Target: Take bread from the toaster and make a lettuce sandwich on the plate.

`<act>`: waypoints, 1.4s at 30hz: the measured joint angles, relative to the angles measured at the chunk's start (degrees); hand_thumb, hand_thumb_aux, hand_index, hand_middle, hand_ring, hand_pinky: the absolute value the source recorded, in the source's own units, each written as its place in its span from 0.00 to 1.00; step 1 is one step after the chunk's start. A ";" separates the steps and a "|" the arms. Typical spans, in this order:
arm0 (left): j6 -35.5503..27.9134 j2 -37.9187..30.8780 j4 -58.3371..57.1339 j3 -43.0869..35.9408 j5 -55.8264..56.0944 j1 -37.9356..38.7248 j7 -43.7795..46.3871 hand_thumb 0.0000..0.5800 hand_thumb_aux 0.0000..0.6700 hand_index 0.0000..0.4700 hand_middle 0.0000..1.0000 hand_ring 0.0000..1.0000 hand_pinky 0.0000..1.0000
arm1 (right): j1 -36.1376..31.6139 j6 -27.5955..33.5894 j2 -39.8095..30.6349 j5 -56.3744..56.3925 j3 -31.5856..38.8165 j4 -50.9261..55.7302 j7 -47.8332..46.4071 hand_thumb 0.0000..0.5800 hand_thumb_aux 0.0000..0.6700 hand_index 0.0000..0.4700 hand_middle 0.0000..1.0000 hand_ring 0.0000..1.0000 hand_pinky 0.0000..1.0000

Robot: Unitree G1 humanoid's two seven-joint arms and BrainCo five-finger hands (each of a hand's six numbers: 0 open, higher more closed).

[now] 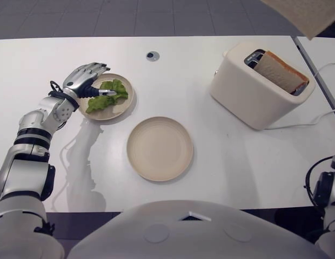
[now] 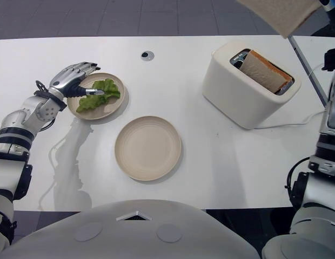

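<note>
Fingers (image 1: 94,69) of the left hand (image 1: 84,78), seen from the left eye, arch loosely spread over the left rim of the small plate (image 1: 118,109). They are released and grasp nothing, with one tip hovering above the lettuce (image 1: 118,86), which lies flat on that plate. Just beside it, nearer the robot and toward the middle of the worktop (image 1: 221,178), sits the big plate (image 1: 159,148), bare. From the right eye, the toaster (image 2: 243,100) stands well apart at the right, with one slice (image 2: 265,73) leaning in its slot. A second slice (image 2: 278,13) hangs at the top edge above it, clear of the worktop, and what carries it I cannot tell. My reading is that the bread step is in hand and the lettuce comes after it: nothing of the sandwich is on the big plate yet. Next, the raised slice needs lowering flat onto the big plate. The fingers must then close on the leaf without dragging the small plate, and lay it on that slice.
</note>
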State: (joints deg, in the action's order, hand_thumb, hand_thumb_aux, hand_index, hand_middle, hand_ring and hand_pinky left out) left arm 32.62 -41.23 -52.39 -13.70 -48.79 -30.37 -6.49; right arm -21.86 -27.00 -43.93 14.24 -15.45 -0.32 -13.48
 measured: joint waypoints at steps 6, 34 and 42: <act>-3.55 0.26 -5.53 -4.03 0.50 -1.11 1.71 0.99 0.92 0.92 0.00 0.00 0.00 | 4.37 7.45 11.46 2.77 21.75 -1.72 -17.48 1.00 1.00 1.00 1.00 1.00 1.00; 31.26 2.75 3.15 -5.75 25.62 1.78 8.38 1.00 1.00 1.00 0.00 0.00 0.00 | -0.13 -9.63 15.85 -25.53 33.78 22.74 -20.95 0.00 0.00 0.00 0.00 0.00 0.00; 32.25 10.49 10.01 -10.74 31.37 4.51 20.74 1.00 1.00 1.00 0.00 0.00 0.00 | -1.57 -2.08 17.21 -13.54 24.79 16.07 -19.91 0.00 0.00 0.00 0.00 0.00 0.00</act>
State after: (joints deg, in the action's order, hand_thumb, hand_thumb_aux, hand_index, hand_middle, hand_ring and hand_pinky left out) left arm 64.87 -30.74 -42.38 -24.44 -17.42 -25.86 14.25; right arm -23.43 -29.08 -26.72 0.70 9.33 15.75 -33.38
